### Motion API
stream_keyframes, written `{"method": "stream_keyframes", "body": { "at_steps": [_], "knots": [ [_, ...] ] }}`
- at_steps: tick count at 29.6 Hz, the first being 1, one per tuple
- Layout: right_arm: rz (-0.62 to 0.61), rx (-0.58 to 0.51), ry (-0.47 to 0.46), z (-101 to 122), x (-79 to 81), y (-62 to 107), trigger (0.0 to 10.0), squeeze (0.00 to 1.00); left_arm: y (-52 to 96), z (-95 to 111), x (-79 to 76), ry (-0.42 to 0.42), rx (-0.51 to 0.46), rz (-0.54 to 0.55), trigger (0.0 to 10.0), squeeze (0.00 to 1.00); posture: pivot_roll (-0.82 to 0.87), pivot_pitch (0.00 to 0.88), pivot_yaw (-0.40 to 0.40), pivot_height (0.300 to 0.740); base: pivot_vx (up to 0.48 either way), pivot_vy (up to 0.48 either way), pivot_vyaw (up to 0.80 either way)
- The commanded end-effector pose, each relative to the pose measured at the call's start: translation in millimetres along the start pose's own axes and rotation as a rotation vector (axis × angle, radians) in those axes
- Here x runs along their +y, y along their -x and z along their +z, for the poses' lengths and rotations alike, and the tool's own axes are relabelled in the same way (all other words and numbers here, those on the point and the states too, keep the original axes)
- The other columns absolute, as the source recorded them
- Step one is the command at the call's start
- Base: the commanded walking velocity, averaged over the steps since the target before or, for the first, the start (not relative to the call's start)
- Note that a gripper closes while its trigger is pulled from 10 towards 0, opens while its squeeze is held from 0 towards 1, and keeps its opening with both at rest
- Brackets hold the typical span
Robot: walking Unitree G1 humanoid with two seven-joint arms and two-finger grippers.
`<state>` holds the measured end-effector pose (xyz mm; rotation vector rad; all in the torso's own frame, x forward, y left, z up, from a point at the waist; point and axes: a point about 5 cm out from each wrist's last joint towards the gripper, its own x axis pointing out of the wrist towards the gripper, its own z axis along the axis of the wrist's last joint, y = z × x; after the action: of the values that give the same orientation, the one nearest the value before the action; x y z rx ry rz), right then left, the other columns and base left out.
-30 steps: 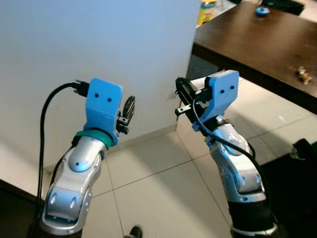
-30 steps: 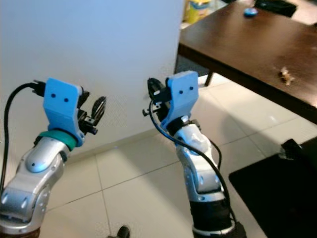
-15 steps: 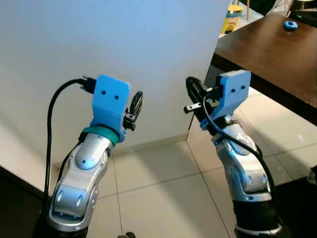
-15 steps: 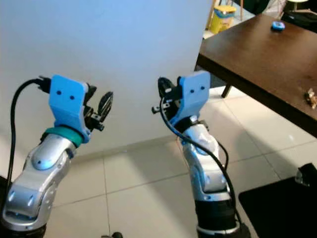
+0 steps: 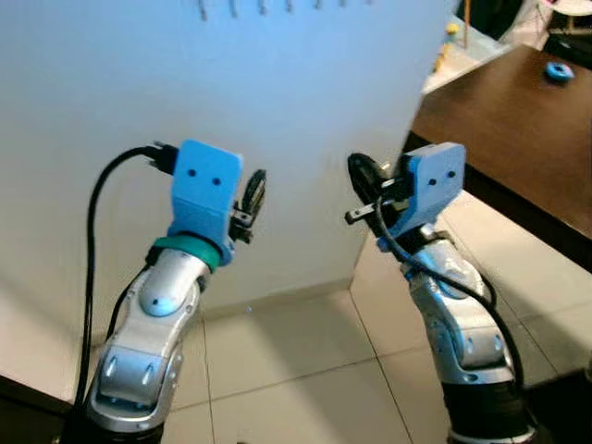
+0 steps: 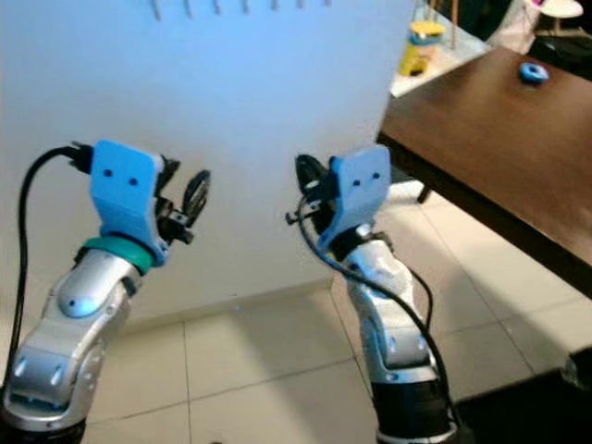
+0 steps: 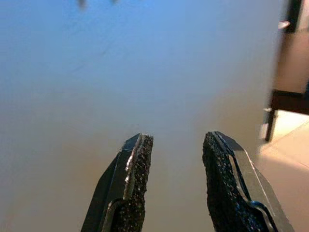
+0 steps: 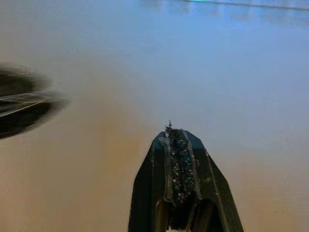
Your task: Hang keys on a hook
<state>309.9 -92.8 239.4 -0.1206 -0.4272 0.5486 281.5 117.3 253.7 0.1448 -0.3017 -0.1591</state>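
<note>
Facing the white wall [image 5: 277, 111], both arms are raised with the row of hooks [image 5: 264, 7] up at twelve o'clock, the left gripper [image 7: 174, 159] spread and empty slightly nearer them, the right gripper [image 8: 179, 159] pressed together, and no keys discernible.

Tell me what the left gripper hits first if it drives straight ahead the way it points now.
Most likely the white wall. The left gripper, fingers apart and holding nothing, faces bare wall with nothing between. The row of hooks sits well above that line. How far off the wall is stays unclear.
</note>
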Motion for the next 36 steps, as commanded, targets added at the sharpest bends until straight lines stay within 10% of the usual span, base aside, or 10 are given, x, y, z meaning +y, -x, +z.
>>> {"method": "stream_keyframes", "body": {
  "at_steps": [1, 17, 36],
  "knots": [
    [0.026, 0.000, 0.051, 0, 2.7, 4.6, 10.0, 0.00, -1.0, 3, 1.3, 0.041, -0.017, 0.019, 10.0, 0.00, -0.05, 0.076, 0.071, 0.740, 0.450, 0.000, 0.40],
    [0.080, -0.028, 0.016, 3, 7.3, 8.2, 10.0, 0.00, 3.7, 11, 12.0, 0.123, -0.079, 0.079, 10.0, 0.00, -0.05, 0.082, 0.073, 0.740, 0.272, 0.000, 0.44],
    [-0.037, -0.155, 0.037, 32, -14.9, 0.9, 10.0, 0.00, 18.4, 0, 12.4, -0.013, -0.032, -0.028, 10.0, 0.00, -0.05, 0.088, 0.075, 0.740, 0.000, 0.000, 0.00]
  ]
}}
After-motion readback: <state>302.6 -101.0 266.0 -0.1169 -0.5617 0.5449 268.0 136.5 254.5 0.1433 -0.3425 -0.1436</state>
